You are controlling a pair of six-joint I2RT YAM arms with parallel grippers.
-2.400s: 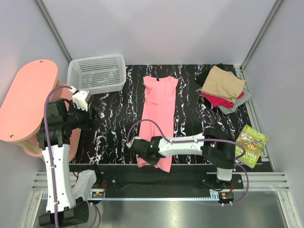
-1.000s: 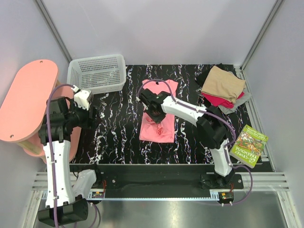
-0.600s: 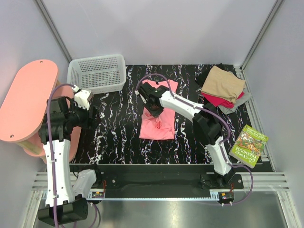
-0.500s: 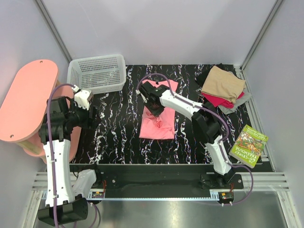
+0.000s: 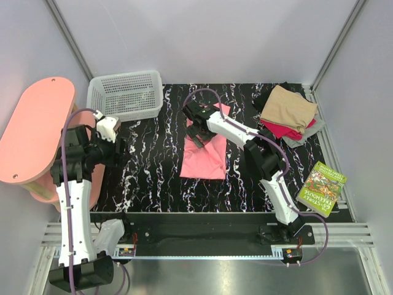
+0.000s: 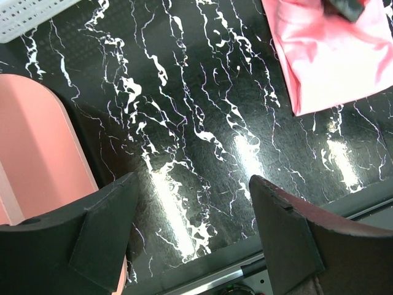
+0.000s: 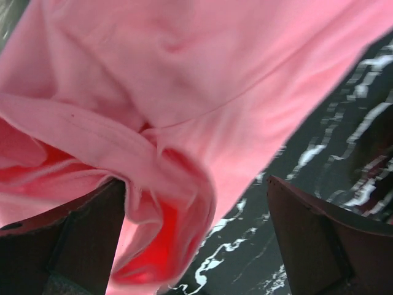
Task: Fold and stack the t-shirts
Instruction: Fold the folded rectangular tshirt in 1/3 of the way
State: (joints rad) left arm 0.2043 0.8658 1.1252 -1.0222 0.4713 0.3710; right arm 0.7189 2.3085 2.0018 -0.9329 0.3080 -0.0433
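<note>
The bright pink t-shirt [image 5: 206, 158] lies partly folded at the middle of the black marbled table [image 5: 153, 166]. My right gripper [image 5: 198, 133] hovers over its far part, jaws wide open. In the right wrist view a loose bunched fold of the pink t-shirt [image 7: 184, 92] sags between the fingers, next to the left finger [image 7: 80, 239]; the right gripper [image 7: 196, 239] does not pinch it. Folded t-shirts [image 5: 288, 112], tan on top of red, grey and black, are piled at the back right. My left gripper [image 5: 116, 147] hangs open over the table's left side, with nothing in the left gripper [image 6: 193, 236].
A white mesh basket [image 5: 126, 95] stands at the back left. The pink oval-topped stool [image 5: 34, 129] is beside the left arm, and its edge [image 6: 37, 153] shows in the left wrist view. A green book [image 5: 322, 187] lies at the right front.
The right gripper carried the pink shirt's near hem to about the shirt's middle, folding it partway, then opened and let go. The left arm stayed still.
</note>
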